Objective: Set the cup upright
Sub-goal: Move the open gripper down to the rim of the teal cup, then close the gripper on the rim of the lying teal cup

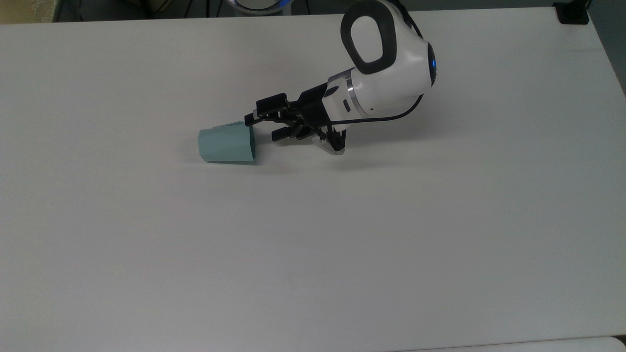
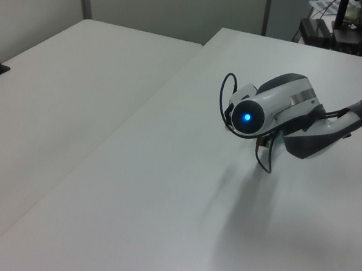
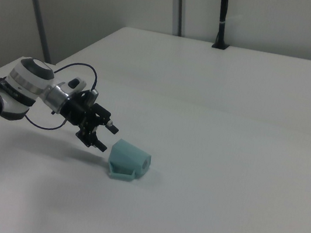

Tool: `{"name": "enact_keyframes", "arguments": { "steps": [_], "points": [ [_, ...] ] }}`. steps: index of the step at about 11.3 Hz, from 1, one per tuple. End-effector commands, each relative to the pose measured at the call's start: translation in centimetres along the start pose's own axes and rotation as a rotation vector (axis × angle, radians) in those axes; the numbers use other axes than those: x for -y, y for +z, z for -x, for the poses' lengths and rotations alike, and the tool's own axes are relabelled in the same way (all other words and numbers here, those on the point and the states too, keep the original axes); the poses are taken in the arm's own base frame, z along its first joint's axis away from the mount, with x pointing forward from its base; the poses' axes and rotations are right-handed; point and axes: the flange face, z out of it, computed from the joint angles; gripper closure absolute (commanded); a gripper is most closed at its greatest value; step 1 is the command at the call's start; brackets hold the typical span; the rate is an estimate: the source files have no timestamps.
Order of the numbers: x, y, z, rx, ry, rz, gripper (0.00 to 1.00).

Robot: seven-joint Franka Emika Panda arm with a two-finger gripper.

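Currently looking at the cup [image 1: 226, 143], tipped on its side on the white table [image 1: 342, 244], near the middle of the far half in the top view. Wider mouth end toward the top view's right, narrower base toward the top view's left. Resting on one flat facet, so unlikely to roll freely.

Facing that mouth and just beside the rim: the gripper [image 1: 262, 126], held low and nearly level over the table. Fingers spread apart, grasping nothing. In the right view, seen as the gripper [image 3: 106, 138] pointing at the cup [image 3: 129, 159] with a small gap between. Not yet touching, by the look of both views.

Handling, as a judgement: looks small, thin-walled and light, probably stiff plastic or similar, though hard to be sure of the material from here. Likely to skid across the smooth table if nudged before being pinched. Flat facets good for pad contact. Matte surface, so probably not very slippery. Has a handle, on the side toward the camera in the right view.

Best hold, probably: one finger inside the mouth and one outside, pinching the upper wall near the rim, then rotating until the base sits down. Alternatively, across two opposite facets near mid-body. Worth closing gently, to avoid squeezing or flipping so light a thing.

No brand, label or readable writing seen on the cup, the gripper or the table.
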Motion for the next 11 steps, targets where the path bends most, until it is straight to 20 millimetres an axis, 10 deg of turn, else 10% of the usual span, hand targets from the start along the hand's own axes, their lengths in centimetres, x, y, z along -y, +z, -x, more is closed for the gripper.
{"name": "enact_keyframes", "arguments": {
  "steps": [1, 5, 8, 11],
  "points": [
    [-1.2, 1.5, 0.0, -0.002, 0.105, 0.032, 0.00],
    [-1.7, 3.1, 0.0, 0.012, 0.131, 0.057, 0.16],
    [-1.6, 3.0, -0.1, 0.002, 0.133, 0.049, 0.94],
    [-1.3, 3.6, -0.5, -0.020, 0.130, 0.012, 1.00]
  ]
}}
